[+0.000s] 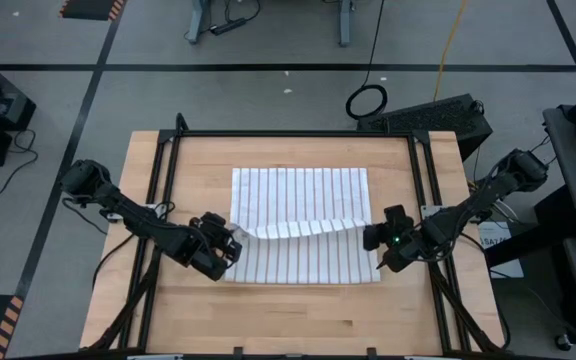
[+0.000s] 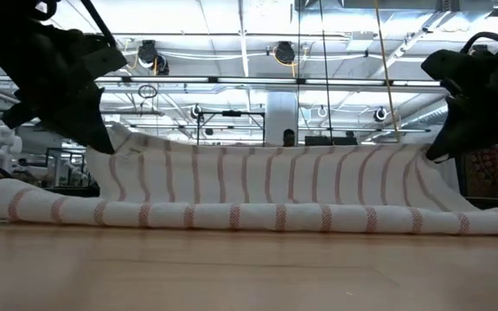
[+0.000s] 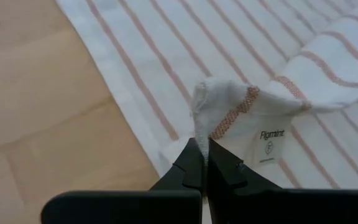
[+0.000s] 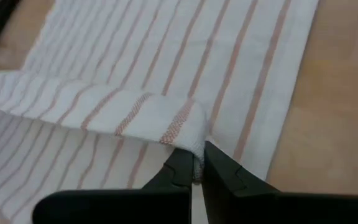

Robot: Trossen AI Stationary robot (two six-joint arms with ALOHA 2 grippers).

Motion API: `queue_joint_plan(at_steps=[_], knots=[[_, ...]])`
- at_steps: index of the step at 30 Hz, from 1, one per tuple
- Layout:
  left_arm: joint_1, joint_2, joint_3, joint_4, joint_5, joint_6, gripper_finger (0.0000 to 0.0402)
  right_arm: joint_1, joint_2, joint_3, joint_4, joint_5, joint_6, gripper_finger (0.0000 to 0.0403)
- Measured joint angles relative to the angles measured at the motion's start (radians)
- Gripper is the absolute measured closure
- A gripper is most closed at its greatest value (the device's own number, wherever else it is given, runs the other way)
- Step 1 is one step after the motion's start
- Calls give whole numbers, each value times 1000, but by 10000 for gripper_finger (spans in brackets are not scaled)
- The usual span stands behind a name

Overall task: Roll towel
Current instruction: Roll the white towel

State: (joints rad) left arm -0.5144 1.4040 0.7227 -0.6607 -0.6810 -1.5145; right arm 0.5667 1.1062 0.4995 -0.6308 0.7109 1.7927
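Observation:
The towel (image 1: 303, 195), white with narrow reddish stripes, lies spread on the wooden table. One of its edges (image 1: 303, 228) is lifted and runs across its middle between my two grippers; in the low view this raised band (image 2: 266, 173) stands above the flat part. My left gripper (image 1: 234, 244) is shut on the band's left corner, beside a small white tag (image 3: 271, 142). My right gripper (image 1: 372, 237) is shut on the right corner. My left gripper pinches the bunched corner of the towel (image 3: 211, 109) between its two fingertips, next to the tag, slanting down from the table's left. The corner is lifted clear of the flat cloth below. My right gripper pinches the opposite corner of the raised edge (image 4: 188, 134) between its two fingertips, slanting down from the table's right. The cloth there is folded over in more than one layer. The band runs nearly straight from it to the other gripper.
A black metal frame (image 1: 298, 134) edges the table top. Bare wood (image 1: 298, 315) lies between the towel and the near edge. Beyond the far right corner stands a dark box (image 1: 438, 115) on the floor.

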Motion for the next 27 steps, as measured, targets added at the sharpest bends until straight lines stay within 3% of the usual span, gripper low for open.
queue_joint_plan(at_steps=[4, 9, 19, 27], knots=[[11, 0, 0, -1, 23, -12, 400, 0, 0, 0, 2, -11, 1, 399], [11, 0, 8, -4, 27, -165, 400, -2, -22, 0, 2, -28, -11, 399], [34, 0, 27, -11, 27, -208, 400, -5, -205, 0, -132, -36, -381, 399], [78, 0, 29, 20, 34, -209, 400, -24, -331, 0, -293, -89, -408, 399]])
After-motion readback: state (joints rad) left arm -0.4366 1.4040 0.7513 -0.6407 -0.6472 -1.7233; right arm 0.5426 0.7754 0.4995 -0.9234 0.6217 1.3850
